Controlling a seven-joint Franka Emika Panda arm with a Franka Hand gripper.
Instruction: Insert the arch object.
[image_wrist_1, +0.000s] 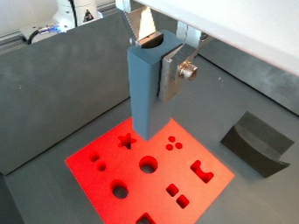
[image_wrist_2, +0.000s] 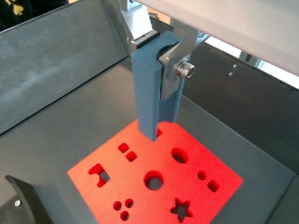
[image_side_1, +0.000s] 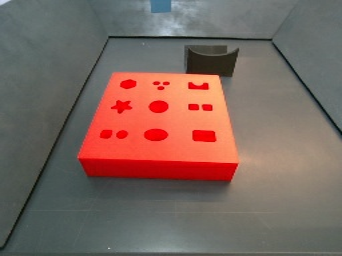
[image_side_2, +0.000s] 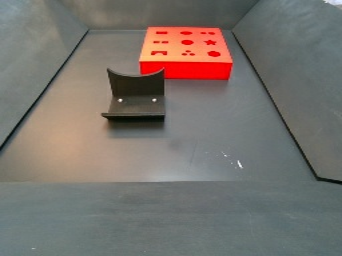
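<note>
The pincer (image_wrist_1: 156, 54) shows only in the wrist views; it hangs high over the red block (image_side_1: 160, 125), out of both side views apart from a sliver of blue at the top edge of a side view. Its silver fingers (image_wrist_1: 176, 70) are closed flat against the faces of a long blue piece (image_wrist_2: 155, 87) — the arch object, presumably, as its arch profile shows at the top end. So it's clamped on the piece, w/ a narrow gap.

Orientation: the piece hangs about vertical, long axis pointing down at the block's top face, lower end well clear of it. In a wrist view that end sits beside the star cutout (image_wrist_1: 124, 139); in the other wrist picture it's near the block's edge. Which way the arch's opening faces — can't tell.

Risks, as I judge them:
- The arch-shaped slot (image_side_1: 203, 88) is on the block's side nearer the fixture (image_side_1: 210, 59), not under the piece now; coming straight down would hit solid red or the wrong hole.
- Rotation about the long axis looks unchecked — a mismatch would jam the end on the slot rim.
- The grip is near the top of a long piece, so any contact at the tip could lever it askew between the pads.
- The fixture stands on the counter (image_side_2: 174, 150) apart from the block, no obstacle.
</note>
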